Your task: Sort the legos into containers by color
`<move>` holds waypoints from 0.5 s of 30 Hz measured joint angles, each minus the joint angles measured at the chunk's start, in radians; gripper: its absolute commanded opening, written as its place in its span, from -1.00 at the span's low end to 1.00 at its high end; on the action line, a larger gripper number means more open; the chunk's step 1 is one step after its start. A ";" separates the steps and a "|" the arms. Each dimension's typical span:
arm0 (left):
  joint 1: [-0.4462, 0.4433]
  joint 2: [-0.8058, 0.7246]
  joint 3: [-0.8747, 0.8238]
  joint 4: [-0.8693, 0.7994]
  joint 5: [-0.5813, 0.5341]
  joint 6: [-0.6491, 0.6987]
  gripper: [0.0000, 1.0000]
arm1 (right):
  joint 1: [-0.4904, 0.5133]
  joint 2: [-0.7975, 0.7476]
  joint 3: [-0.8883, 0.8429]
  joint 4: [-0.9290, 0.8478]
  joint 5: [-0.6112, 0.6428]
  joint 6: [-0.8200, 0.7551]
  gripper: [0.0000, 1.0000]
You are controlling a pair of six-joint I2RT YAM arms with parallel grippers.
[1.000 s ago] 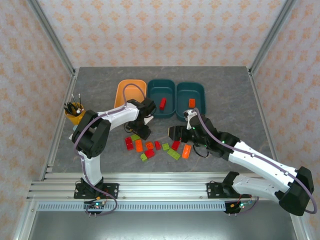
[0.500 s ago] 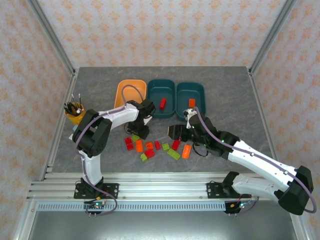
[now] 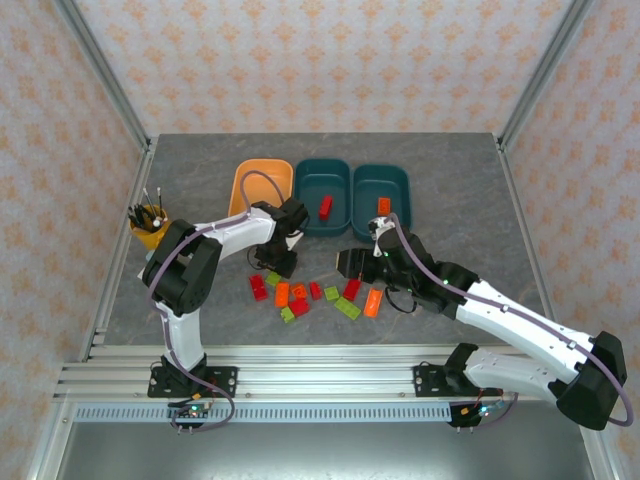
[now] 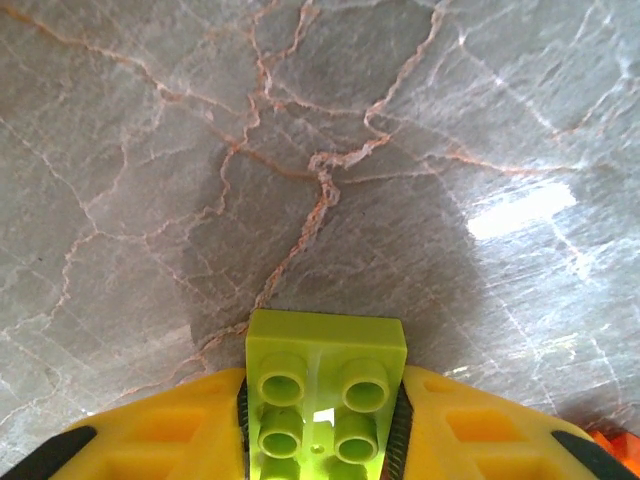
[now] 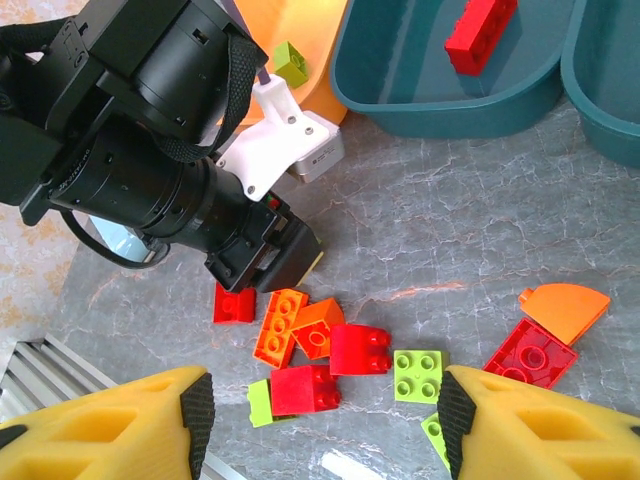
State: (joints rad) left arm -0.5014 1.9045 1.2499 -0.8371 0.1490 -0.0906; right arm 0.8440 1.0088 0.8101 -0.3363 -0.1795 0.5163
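My left gripper [image 4: 323, 400] is shut on a lime green lego [image 4: 325, 345], its yellow fingers [image 4: 150, 430] pressed against both sides, close above the grey table. From above, that gripper [image 3: 278, 262] sits at the left end of the loose legos [image 3: 300, 295]. My right gripper [image 5: 325, 405] hangs open over red [image 5: 361, 349], orange [image 5: 279, 321] and lime [image 5: 419, 374] legos, holding nothing. The containers stand behind. The orange tray [image 3: 240, 185] holds a lime lego [image 5: 291, 63]. The middle teal tray [image 3: 300, 190] holds a red one [image 3: 326, 206]. The right teal tray [image 3: 405, 190] holds an orange one [image 3: 383, 206].
A yellow cup of tools [image 3: 150, 225] stands at the table's left edge. The left arm's black wrist [image 5: 150, 170] reaches across just behind the pile, close to my right gripper. Metal frame posts stand at the table's back corners.
The left jaws have closed onto the lime green lego. The left gripper has shifted slightly; the right arm has stayed where it was.
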 measured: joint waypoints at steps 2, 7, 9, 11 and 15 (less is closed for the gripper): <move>0.000 -0.002 0.000 -0.001 0.000 -0.003 -0.32 | 0.000 0.000 0.001 0.000 0.001 0.000 0.25; 0.000 -0.014 0.001 -0.008 -0.035 -0.018 -0.33 | 0.000 0.001 0.007 -0.001 0.005 0.001 0.24; 0.002 -0.030 0.012 -0.024 -0.050 -0.024 -0.34 | 0.000 0.002 0.014 -0.005 0.011 0.000 0.24; 0.002 -0.058 0.035 -0.045 -0.056 -0.036 -0.34 | 0.000 0.002 0.025 -0.009 0.021 0.000 0.24; 0.007 -0.145 0.129 -0.096 -0.061 -0.072 -0.34 | 0.000 0.002 0.056 -0.009 0.048 -0.001 0.24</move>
State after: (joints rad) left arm -0.4942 1.7599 1.3788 -0.9329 0.0875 -0.1627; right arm 0.8440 1.0107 0.8658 -0.3454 -0.1318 0.5152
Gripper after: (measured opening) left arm 0.332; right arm 0.623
